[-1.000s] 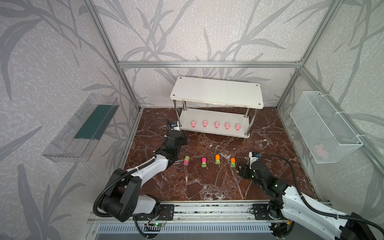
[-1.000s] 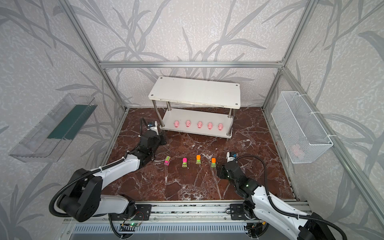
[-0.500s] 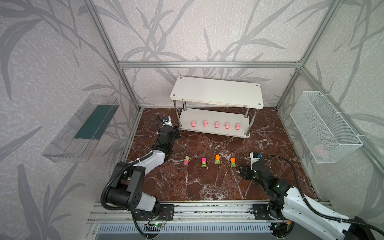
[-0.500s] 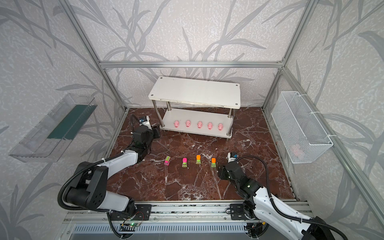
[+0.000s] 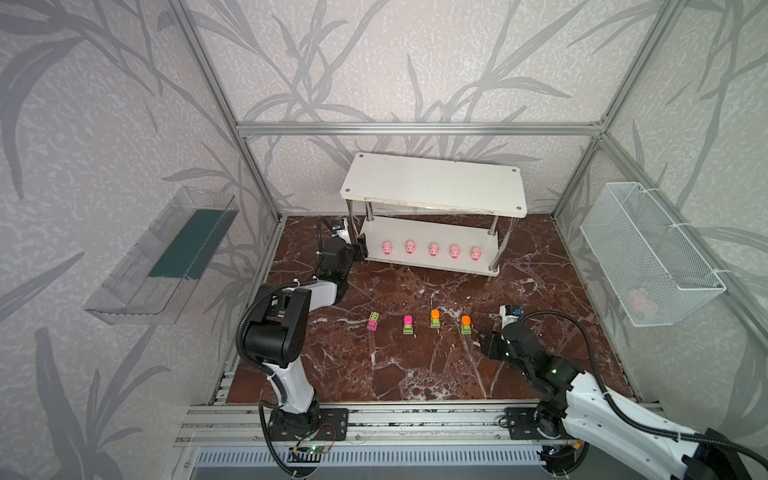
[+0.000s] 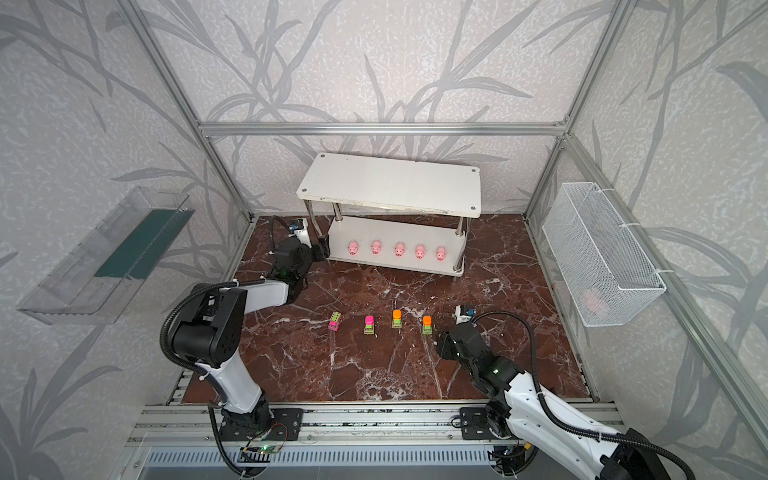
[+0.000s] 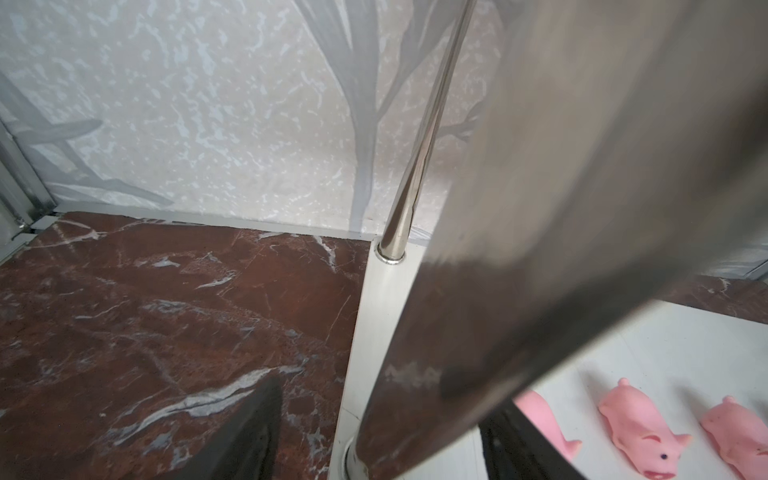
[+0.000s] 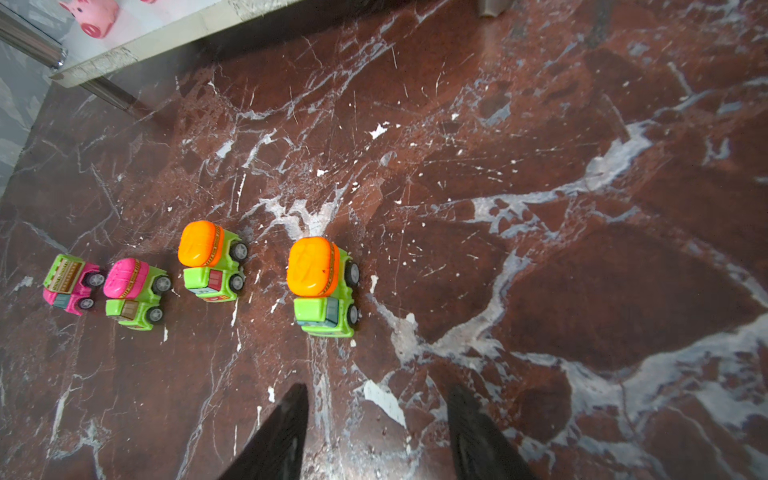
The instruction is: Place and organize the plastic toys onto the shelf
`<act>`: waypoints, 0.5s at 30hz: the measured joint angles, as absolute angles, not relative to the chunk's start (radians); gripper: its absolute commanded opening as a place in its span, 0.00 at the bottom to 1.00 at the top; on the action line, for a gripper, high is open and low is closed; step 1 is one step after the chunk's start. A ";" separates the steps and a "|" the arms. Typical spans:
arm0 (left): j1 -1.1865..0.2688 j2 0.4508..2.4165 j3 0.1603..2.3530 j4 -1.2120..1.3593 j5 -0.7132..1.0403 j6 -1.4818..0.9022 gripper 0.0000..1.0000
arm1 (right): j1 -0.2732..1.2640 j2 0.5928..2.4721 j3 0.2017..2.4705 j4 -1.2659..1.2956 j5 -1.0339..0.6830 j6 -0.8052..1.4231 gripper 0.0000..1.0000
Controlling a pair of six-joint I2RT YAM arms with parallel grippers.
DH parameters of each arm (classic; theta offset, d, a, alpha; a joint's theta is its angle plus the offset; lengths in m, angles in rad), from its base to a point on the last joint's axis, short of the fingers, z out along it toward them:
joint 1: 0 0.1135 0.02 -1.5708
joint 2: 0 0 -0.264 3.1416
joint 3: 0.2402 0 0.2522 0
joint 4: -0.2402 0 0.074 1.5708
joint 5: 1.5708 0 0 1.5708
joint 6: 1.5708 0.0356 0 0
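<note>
5 pink pigs point(image 5: 434, 249) line the lower board of the shelf point(image 5: 432, 189), at 12 o'clock on the marble floor point(image 5: 415, 374), evenly spaced and facing front, which leaves the top board bare, probably for the cars. The left gripper point(image 5: 361, 250), jaws apart and empty, sits at the board's 9 o'clock end, astride a chrome post point(image 7: 519, 249). 4 toy cars point(image 5: 435, 318) wait mid-floor. The right gripper point(image 8: 378, 390), jaws apart and empty, hovers at 4 o'clock of the orange-topped car point(image 8: 322, 284), seemingly lined up to pick it.
</note>
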State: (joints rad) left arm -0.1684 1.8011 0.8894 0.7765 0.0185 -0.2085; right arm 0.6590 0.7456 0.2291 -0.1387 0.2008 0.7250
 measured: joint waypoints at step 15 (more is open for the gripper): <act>-0.157 1.925 0.954 0.879 0.037 -0.199 0.37 | 0.654 0.859 0.257 -0.100 0.200 0.725 0.55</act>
